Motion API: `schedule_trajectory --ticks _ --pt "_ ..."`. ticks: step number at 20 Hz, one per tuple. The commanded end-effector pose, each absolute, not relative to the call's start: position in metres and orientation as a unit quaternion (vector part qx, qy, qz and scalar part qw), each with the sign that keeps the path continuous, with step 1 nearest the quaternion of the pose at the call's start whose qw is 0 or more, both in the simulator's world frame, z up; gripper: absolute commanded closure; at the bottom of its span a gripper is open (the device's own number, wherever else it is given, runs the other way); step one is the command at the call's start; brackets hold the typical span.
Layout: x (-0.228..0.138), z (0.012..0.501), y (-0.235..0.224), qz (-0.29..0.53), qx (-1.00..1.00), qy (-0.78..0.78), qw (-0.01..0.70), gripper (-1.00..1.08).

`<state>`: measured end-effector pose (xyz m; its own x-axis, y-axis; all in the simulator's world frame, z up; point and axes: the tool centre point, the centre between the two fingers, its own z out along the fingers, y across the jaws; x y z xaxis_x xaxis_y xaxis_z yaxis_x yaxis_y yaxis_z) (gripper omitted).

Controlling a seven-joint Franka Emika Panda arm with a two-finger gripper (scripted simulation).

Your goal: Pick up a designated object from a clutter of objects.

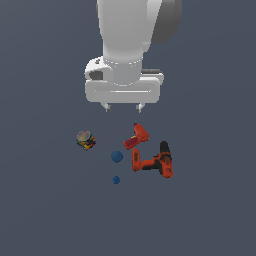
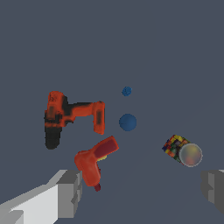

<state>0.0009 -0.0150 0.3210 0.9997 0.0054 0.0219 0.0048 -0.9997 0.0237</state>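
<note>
The larger dark-blue ball [image 1: 117, 156] lies on the grey floor between the can and the drill; it also shows in the wrist view [image 2: 127, 122]. The smaller blue ball [image 1: 116, 179] [image 2: 126, 91] lies a little nearer the camera in the exterior view. My gripper [image 1: 122, 107] hangs high above the clutter, open and empty, its fingers [image 2: 70, 192] wide apart. The multicoloured silver-topped can [image 1: 85, 140] [image 2: 181, 150] is on the exterior view's left. The orange-black drill [image 1: 157, 162] [image 2: 65, 117] and the smaller red tool [image 1: 137, 136] [image 2: 93, 161] lie on the exterior view's right.
Plain dark grey floor all around the small cluster. My white arm [image 1: 130, 40] fills the upper middle of the exterior view.
</note>
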Motion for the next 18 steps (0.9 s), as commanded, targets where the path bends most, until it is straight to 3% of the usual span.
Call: schedule_trajectory --ticks 1,18 --pt "0.001 0.321 -0.015 0.011 1.000 0.003 0.012 -0.92" --pt "0.007 0.328 -0.036 0.021 1.000 -0.023 0.006 -0.92"
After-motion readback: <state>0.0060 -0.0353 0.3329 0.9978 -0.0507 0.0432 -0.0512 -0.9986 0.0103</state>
